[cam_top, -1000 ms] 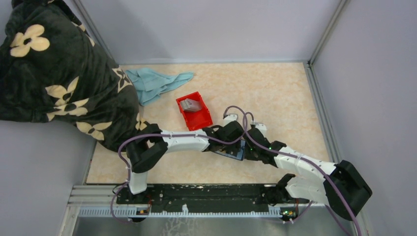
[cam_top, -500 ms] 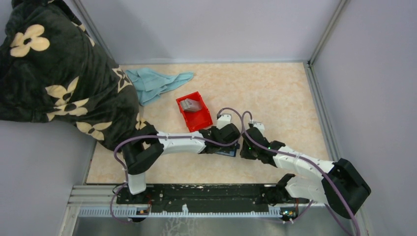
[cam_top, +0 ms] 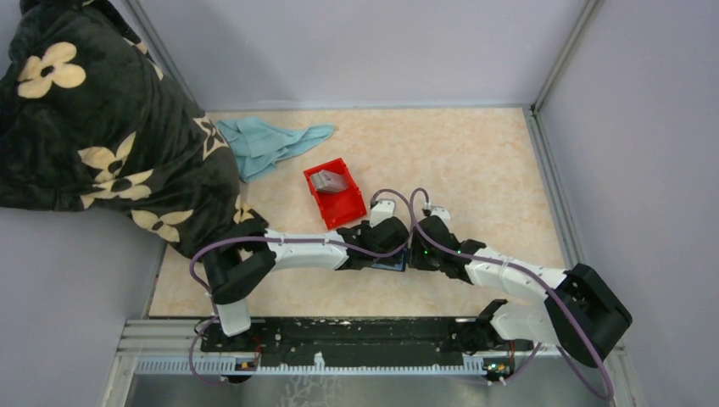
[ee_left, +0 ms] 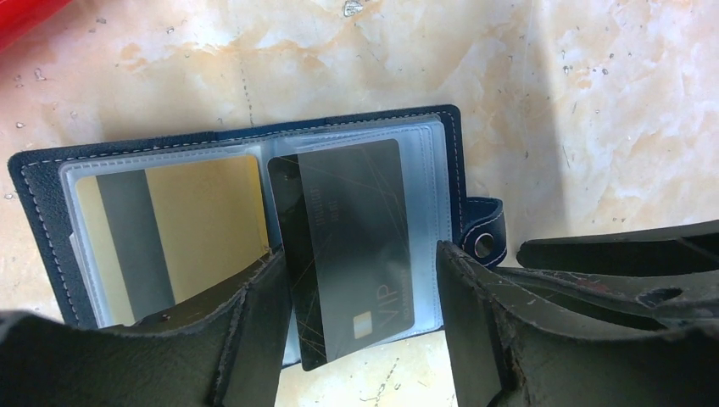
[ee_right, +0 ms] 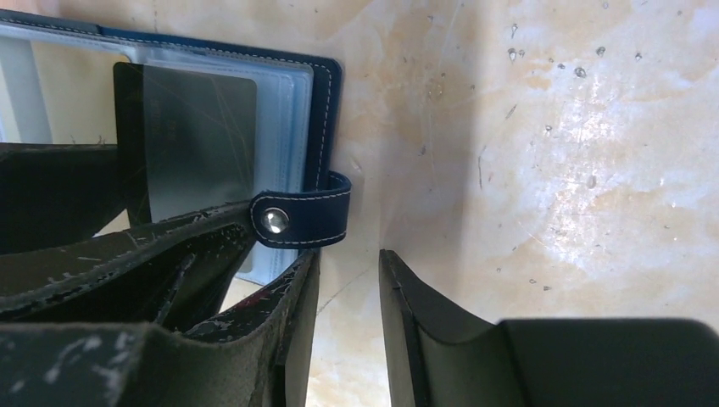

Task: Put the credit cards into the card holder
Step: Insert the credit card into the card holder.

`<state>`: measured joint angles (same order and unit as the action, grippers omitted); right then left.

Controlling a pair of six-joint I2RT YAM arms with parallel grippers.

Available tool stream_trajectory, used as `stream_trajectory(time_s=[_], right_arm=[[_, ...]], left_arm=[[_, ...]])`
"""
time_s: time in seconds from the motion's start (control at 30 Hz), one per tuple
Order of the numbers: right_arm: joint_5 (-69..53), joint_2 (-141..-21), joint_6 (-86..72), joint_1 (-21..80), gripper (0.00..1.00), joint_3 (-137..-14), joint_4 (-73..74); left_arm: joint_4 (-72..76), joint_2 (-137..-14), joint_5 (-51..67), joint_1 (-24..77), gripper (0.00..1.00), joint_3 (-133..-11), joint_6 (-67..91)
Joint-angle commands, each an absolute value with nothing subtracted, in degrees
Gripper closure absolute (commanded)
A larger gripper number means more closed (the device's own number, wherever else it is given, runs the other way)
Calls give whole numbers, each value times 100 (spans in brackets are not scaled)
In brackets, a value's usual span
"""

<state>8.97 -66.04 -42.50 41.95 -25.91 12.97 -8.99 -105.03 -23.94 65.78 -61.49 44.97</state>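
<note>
The card holder [ee_left: 254, 136] lies open on the table, mostly hidden under both wrists in the top view [cam_top: 392, 264]. A tan credit card [ee_left: 203, 220] sits in its left pocket. A dark credit card [ee_left: 348, 220] sits partly in the right pocket, its near end sticking out. My left gripper [ee_left: 360, 280] is open and straddles that dark card; the left finger touches the card's edge and the right finger stands apart. My right gripper [ee_right: 348, 263] is slightly open over bare table, just beside the holder's snap tab [ee_right: 301, 219].
A red bin [cam_top: 343, 212] with grey items stands just behind the grippers. Further back left lies a light blue cloth [cam_top: 267, 142]. A dark flowered blanket [cam_top: 93, 127] covers the far left corner. Grey walls close the table at the back and right.
Both wrists have shifted a little to the left, covering more of the holder. The right jaws have widened.
</note>
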Motion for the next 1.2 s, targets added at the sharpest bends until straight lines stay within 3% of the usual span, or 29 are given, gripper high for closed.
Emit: stream_trajectory(time_s=[0.0,0.53,0.8,0.97,1.17], right_arm=[[1045,-6722,-4099,4247,66,-2942,1101],[1841,-7296,-3940,4447,65,-3204,899],[2203,-7227,-4131,4626,80,-3023,936],[2167,-7135,-4192,4632,98,-2931,905],[2175,-7024,-4208,4632,100,-2881,945]], left_arm=[[-1110,-10582,-2045,6632,32,-5935,4480],[-1020,-10641,-1729,6648,32,-5914,4635],[-1163,-10562,-1880,6659,31,-5931,4732],[-1371,-10544,-2020,6657,26,-6021,4807],[-1931,-10582,-2343,6642,22,-6314,4876]])
